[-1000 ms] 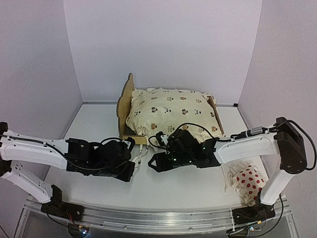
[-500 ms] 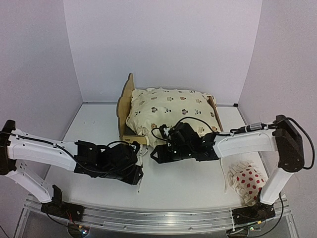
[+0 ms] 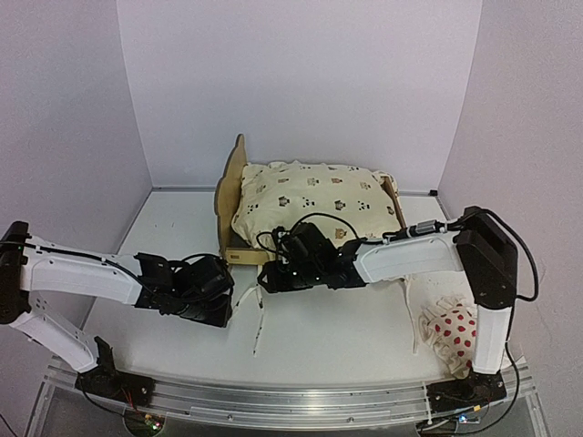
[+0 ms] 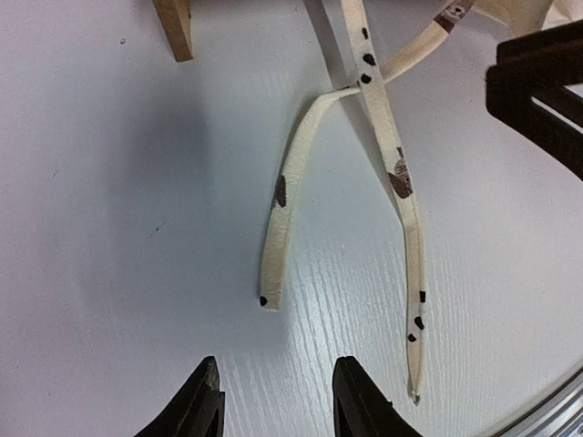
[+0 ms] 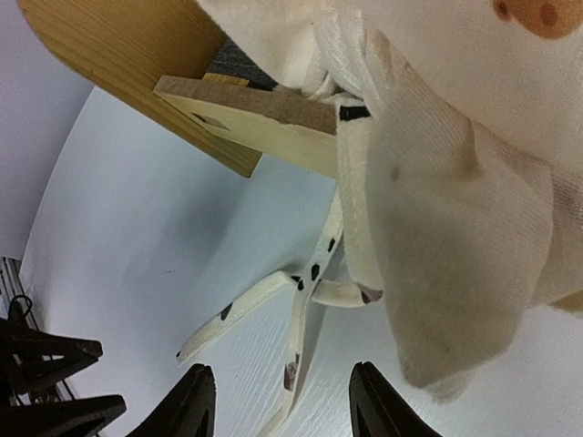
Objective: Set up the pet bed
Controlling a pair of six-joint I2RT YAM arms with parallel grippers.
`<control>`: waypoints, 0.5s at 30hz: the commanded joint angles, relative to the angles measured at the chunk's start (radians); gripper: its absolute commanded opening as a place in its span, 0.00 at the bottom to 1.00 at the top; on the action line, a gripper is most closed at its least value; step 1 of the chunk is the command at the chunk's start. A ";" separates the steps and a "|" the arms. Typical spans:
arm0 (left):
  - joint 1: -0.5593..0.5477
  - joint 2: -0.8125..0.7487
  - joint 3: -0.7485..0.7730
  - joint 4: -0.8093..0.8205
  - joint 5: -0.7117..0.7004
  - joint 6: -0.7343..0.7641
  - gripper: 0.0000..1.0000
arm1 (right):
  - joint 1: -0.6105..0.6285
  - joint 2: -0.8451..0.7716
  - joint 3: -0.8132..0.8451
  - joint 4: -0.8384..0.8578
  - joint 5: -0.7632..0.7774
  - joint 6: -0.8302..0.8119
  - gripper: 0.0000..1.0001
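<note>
A: Nearest on the right, the small red-dotted pillow [image 3: 455, 330] lies on the white table [image 3: 346, 341], just beside the right arm's upright link and well apart from the bed

B: Left of centre, the left gripper [image 4: 278, 410] sits low over the table. Its fingers [image 4: 196, 408] are spread, with only bare tabletop between them

A: Just ahead of it, two spotted tie straps [image 4: 398, 177] lie loose on the surface, splaying toward the near edge. That gripper touches neither one

B: Now the right gripper [image 5: 284, 408]. It reaches across from the right to the bed's near left corner, facing the left one with the straps between them. Its fingers [image 5: 373, 401] are parted too, and nothing is pinched. One strap runs along the table below the gap

A: From that wrist the bed's wooden corner is plain to see, and a corner of the cushion droops over it

B: So the pet bed [image 3: 234, 177] stands at the far middle of the table, close to the back wall, with one scalloped board upright at its left end

A: And the cream animal-print cushion [image 3: 314, 205] lies in the frame, covering it from end to end, its near edge bulging over the low side rail
</note>
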 commanded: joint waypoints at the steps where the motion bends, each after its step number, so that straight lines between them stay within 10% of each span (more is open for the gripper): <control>1: 0.017 0.047 -0.008 0.092 0.061 0.043 0.41 | -0.015 0.048 0.055 0.000 0.070 0.023 0.51; 15: 0.058 0.153 -0.012 0.148 0.117 0.087 0.34 | -0.052 0.128 0.093 0.040 0.087 0.046 0.47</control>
